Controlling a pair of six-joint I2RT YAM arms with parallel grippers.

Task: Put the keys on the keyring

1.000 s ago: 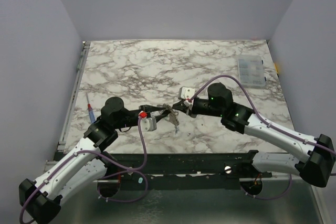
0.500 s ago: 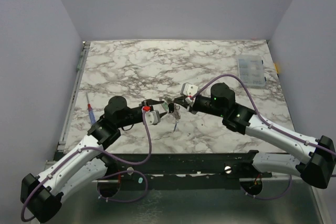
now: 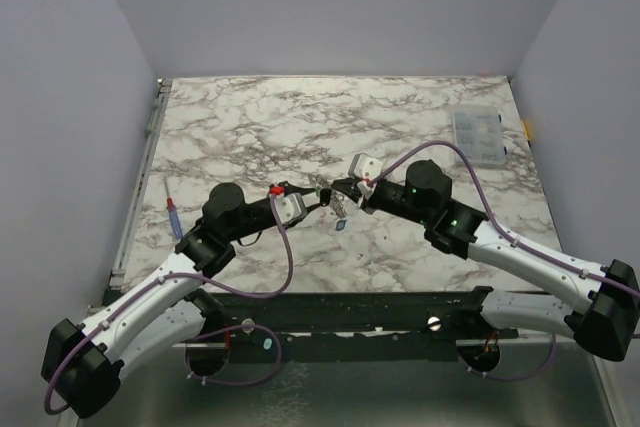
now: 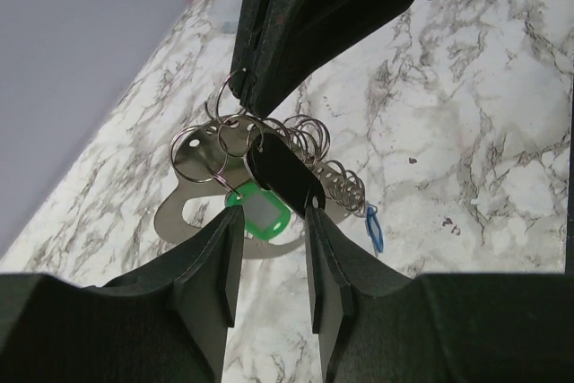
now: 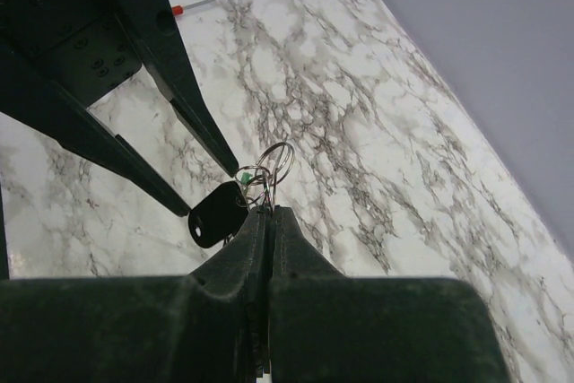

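- My right gripper (image 5: pixel 266 213) is clamped tight. Its two dark fingers are pressed flat together on the thin, silvery wire of the keyring (image 5: pixel 277 161).
- My left gripper (image 4: pixel 269 214) has a gap between its fingers. A smooth, black, oval fob (image 4: pixel 285 177) sits at their tips. I cannot tell if they pinch it.
- The bunch hangs between the two grippers, over the middle of the marble table (image 3: pixel 300 127).
- The green key (image 4: pixel 258 213) has a boxy plastic head with a pale middle. It hangs under the fob.
- A chain (image 4: pixel 336 184) of small round metal loops runs off to one side. The tiny blue key (image 4: pixel 374 227) hangs at its far end.
- A flat, wide, shiny metal plate with holes hangs beside the fob.
- A clear box (image 3: pixel 477 137) lies far right and a thin screwdriver (image 3: pixel 174 215) far left.
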